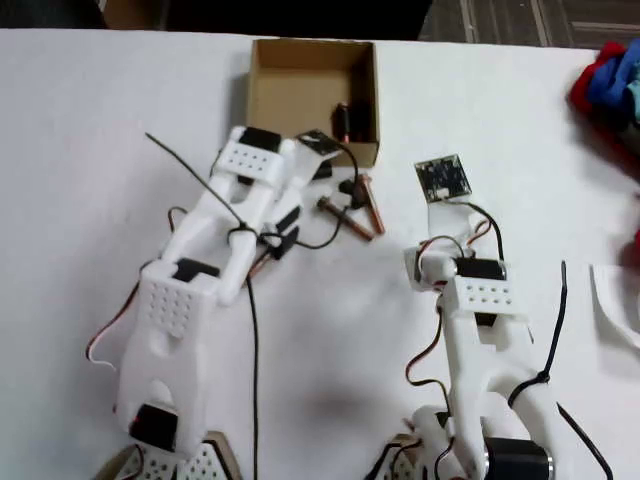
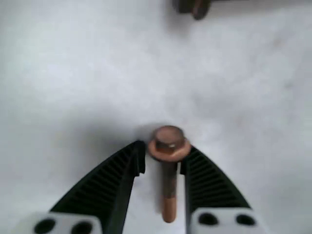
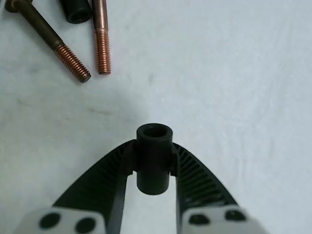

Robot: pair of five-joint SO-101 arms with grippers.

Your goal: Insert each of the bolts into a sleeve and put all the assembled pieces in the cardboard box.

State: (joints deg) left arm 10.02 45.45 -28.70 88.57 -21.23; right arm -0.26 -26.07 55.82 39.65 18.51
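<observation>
Left claw first: clamped tight on a copper bolt, ribbed fingers pinching the shank just under the flanged head. Head poking out past the fingertips, threaded end pointing back toward the wrist, white table beneath.

Moving right, over to the cardboard box at the far side of the table: one dark piece with a coppery end lying inside, near the right wall. Just in front of the box's near right corner, a dark-shanked bolt and a bright loose bolt lying close together, with a spare sleeve between them up by the heads.

Then the right claw: closed on a black sleeve, squeezed between both fingers, open bore facing out beyond the tips. Loose bolts lying apart from it, farther out.
</observation>
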